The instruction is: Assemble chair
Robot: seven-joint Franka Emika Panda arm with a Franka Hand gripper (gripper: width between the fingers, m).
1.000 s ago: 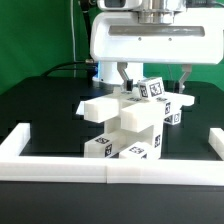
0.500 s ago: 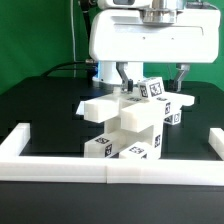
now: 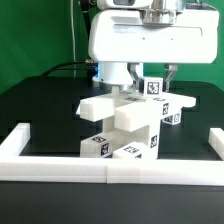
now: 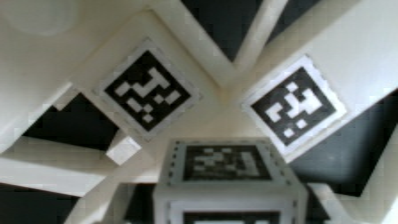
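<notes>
The chair (image 3: 128,128) is a stack of chunky white tagged blocks in the middle of the black table. A flat slab (image 3: 98,106) sticks out toward the exterior view's left. A small tagged cube (image 3: 153,88) sits on top at the back. My gripper (image 3: 151,80) hangs straight over it, one finger on each side, jaws closed on it. In the wrist view the cube (image 4: 217,160) lies between my fingers (image 4: 217,205), above two tagged slanted faces.
A low white border wall (image 3: 60,168) runs along the front and both sides of the table. The robot's white body (image 3: 150,40) fills the back. A green curtain stands behind at the exterior view's left.
The fingers have moved inward from wide open to closed on the top cube. The gripper has stayed at the same height. The chair blocks have shifted slightly to the exterior view's left.
</notes>
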